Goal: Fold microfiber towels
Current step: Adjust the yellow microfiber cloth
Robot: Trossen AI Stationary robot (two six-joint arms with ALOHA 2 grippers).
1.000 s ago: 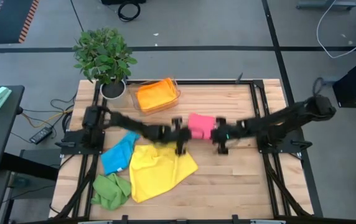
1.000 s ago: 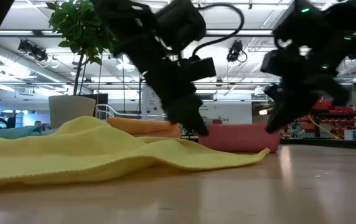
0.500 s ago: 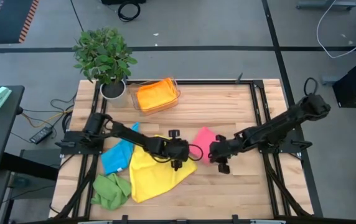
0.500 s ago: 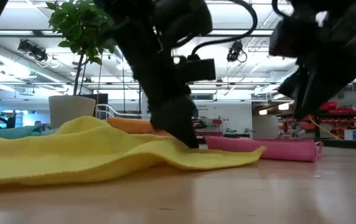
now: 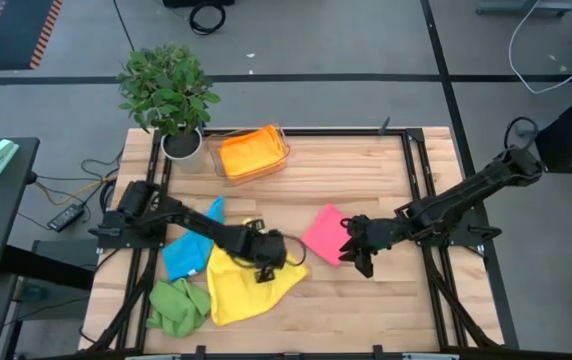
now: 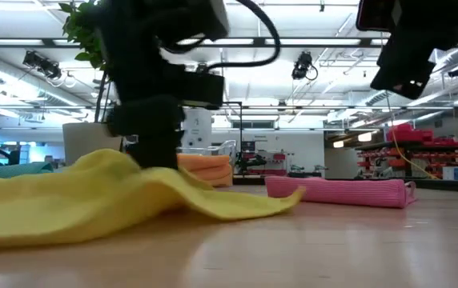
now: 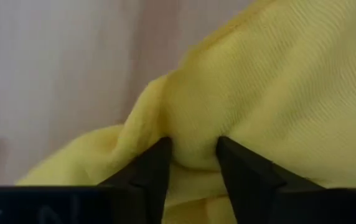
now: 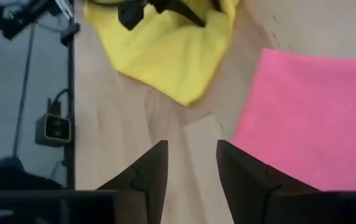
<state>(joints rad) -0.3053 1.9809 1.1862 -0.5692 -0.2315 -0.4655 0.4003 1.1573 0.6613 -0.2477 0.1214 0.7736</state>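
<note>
At the left edge of the surface (image 5: pixel 366 165) a green towel (image 5: pixel 178 306) is bunched near the front corner, with a blue towel (image 5: pixel 188 250) lying just behind it. Beside these a yellow towel (image 5: pixel 248 284) is spread loosely, rumpled and raised in a soft ridge. The left pincer (image 5: pixel 266 262) is set down on the yellow towel's upper edge; in the left wrist view its fingers (image 7: pixel 155 163) are seen parted narrowly with a fold of yellow cloth bulging up between them, though whether the fold is actually pinched cannot be told. Behind, an orange towel (image 5: pixel 249 152) is stacked in a clear tray (image 5: pixel 284 138) near a potted plant (image 5: pixel 169 95).

Further right, a pink towel (image 5: pixel 324 232) is laid flat as a neat, smooth-edged rectangle, apparently already folded. The right pincer (image 5: pixel 359 247) is held just beside its right edge, jaws apart and empty, above bare wood.

The step in hand is judged to be taking up the yellow towel for folding. It would be done well if only one layer at a corner or hem were gathered, not a thick bunch from the middle, so that the cloth can be drawn out flat and its edges matched. The microfiber looks limp and clingy, so a slow pull is advised, and the finished pink towel should be kept clear.
</note>
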